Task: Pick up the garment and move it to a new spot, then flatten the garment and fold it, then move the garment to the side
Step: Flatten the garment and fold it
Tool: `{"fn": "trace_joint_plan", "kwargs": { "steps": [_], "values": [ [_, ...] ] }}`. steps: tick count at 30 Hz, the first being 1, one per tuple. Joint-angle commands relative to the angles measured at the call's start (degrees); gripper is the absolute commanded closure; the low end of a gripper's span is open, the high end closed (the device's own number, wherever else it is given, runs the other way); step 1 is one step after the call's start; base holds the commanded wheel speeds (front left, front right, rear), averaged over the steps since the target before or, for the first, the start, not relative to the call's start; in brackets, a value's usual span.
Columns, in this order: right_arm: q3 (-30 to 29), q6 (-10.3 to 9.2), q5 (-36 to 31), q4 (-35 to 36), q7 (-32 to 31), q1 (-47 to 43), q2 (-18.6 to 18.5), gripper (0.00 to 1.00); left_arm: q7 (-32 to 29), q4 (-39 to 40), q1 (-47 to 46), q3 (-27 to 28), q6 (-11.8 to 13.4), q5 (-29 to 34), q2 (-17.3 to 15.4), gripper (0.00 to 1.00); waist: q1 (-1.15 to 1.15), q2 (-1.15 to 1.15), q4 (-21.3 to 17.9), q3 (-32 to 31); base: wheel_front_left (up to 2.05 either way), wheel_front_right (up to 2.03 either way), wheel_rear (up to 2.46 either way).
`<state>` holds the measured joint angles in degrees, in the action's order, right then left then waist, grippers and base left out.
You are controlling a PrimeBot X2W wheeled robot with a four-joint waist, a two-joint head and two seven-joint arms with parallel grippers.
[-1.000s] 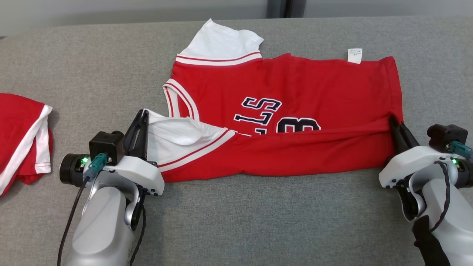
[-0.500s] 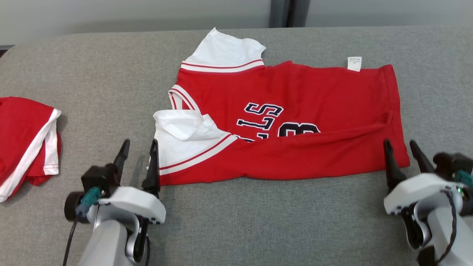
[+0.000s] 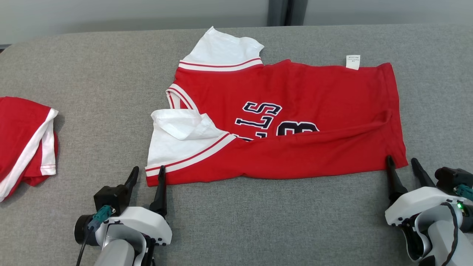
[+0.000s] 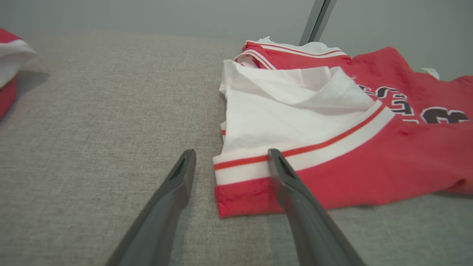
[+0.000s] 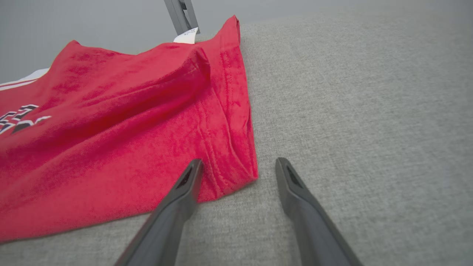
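The left gripper [image 3: 147, 170], at seven o'clock in the head view, has two long, dark, tapering fingers [image 3: 161, 192] set in a glossy white housing [image 3: 142, 223]. A black boxy module [image 3: 110, 195] sits at its nine o'clock, with a teal connector [image 3: 100, 214] and a black cable [image 3: 82, 248]. The right gripper [image 3: 401, 161], at four o'clock, looks alike and shows a small green light [image 3: 459, 205].

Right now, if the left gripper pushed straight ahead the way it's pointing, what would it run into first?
The near corner of the red jersey. The left gripper has its jaws open astride that striped hem, so the cloth would likely slide between them; its height above the fabric is unclear.
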<state>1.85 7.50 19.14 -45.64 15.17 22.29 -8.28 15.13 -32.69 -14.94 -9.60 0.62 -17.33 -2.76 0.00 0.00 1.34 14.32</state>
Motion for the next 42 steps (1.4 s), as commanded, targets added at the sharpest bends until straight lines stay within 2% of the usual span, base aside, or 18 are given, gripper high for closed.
{"fn": "trace_joint_plan", "kwargs": {
  "steps": [1, 6, 8, 9, 10, 11, 12, 16, 17, 19, 24, 28, 35, 37, 42],
  "values": [
    [-0.64, -0.02, 0.96, -0.58, -0.04, 0.89, 0.15, 0.0, 0.02, -1.25, -1.19, 0.04, -0.16, -0.3, -0.25, 0.0, 0.0, 0.0, 0.08, 0.31, 0.0, 0.0, 0.0],
    [0.03, -0.02, 2.04, -1.73, -0.05, 2.29, 0.72, 0.0, 0.02, -4.0, -2.45, 0.0, -0.99, -0.66, -0.27, 0.0, 0.0, 0.0, 0.08, 0.79, 0.0, 0.0, 0.0],
    [0.14, -0.02, 2.81, -2.41, -0.07, 2.72, 1.05, 0.51, 0.01, -5.55, -2.81, -0.23, -1.15, -1.15, -0.25, 0.0, 0.0, 0.0, 0.01, 0.96, 0.0, 0.0, 0.0],
    [0.32, -0.02, 3.02, -2.59, -0.09, 2.86, 1.12, 0.69, -0.01, -6.23, -3.03, -0.36, -1.29, -1.45, -0.25, 0.0, 0.0, 0.0, -0.04, 1.01, 0.0, 0.0, 0.0],
    [0.32, -0.02, 3.02, -2.59, -0.09, 2.86, 1.12, 0.69, -0.01, -6.23, -3.03, -0.36, -1.29, -1.45, -0.25, 0.0, 0.0, 0.0, -0.04, 1.01, 0.0, 0.0, 0.0],
    [0.58, -0.02, 3.24, -2.72, -0.09, 3.01, 1.2, 0.96, -0.02, -6.67, -3.2, -0.47, -1.33, -1.69, -0.25, 0.0, 0.0, 0.0, -0.1, 1.13, 0.0, 0.0, 0.0],
    [0.82, -0.02, 3.33, -2.89, -0.09, 3.08, 1.29, 1.0, -0.04, -7.3, -3.2, -0.71, -1.52, -2.05, -0.24, 0.0, 0.0, 0.0, -0.15, 1.21, 0.0, 0.0, 0.0],
    [1.1, -0.03, 3.71, -3.05, -0.1, 3.08, 1.06, 1.0, -0.24, -9.84, -3.66, -2.64, -3.02, -3.55, -0.07, 0.0, 0.0, 0.0, -0.29, 1.35, 0.0, 0.0, 0.0],
    [0.69, -0.04, 3.9, -2.6, -0.09, 2.96, 0.99, 1.0, -0.28, -10.5, -3.57, -3.21, -3.36, -4.02, 0.03, 0.58, 0.0, 0.0, -0.35, 1.23, 0.0, 0.0, 0.0],
    [0.36, -0.04, 3.91, -2.14, -0.08, 2.52, 1.03, 1.0, -0.42, -11.8, -3.41, -4.31, -4.04, -5.17, 0.08, 1.0, 0.0, 0.0, -0.51, 0.94, 0.0, 0.0, 0.0],
    [-1.06, -0.03, 3.46, -1.19, -0.03, 0.76, 1.38, 1.0, -0.15, -11.32, -2.63, -4.53, -4.82, -7.05, -0.24, 1.0, 0.0, 0.0, -0.64, -1.48, 0.0, 0.0, 0.0],
    [-2.78, -0.04, 3.45, -1.28, -0.03, -1.93, 1.72, 1.0, 0.01, -10.05, -0.63, -3.22, -4.69, -6.08, -0.31, 1.0, 0.0, 0.0, -0.49, -4.72, 0.0, 0.0, 0.0],
    [-3.66, -0.04, 4.21, -2.23, -0.03, -9.13, 2.25, 1.0, 0.02, -9.09, 7.08, -0.46, -4.91, -3.7, -0.42, 1.0, 0.0, 0.0, 0.06, -11.59, 0.0, 0.0, 0.0],
    [-4.06, -0.04, 4.76, -2.16, -0.02, -10.69, 2.17, 1.0, 0.02, -8.6, 9.6, 0.29, -4.21, -2.78, -0.47, 1.0, 0.0, 0.0, 0.06, -13.09, 0.0, 0.0, 0.0],
    [-2.79, -0.09, 5.7, -2.23, -0.02, -14.71, 2.11, 1.0, 0.02, -7.19, 14.72, 1.07, -4.19, -1.96, -0.5, 1.0, 0.0, 0.0, 0.28, -14.59, 0.0, 0.0, 0.0]
  ]
}}
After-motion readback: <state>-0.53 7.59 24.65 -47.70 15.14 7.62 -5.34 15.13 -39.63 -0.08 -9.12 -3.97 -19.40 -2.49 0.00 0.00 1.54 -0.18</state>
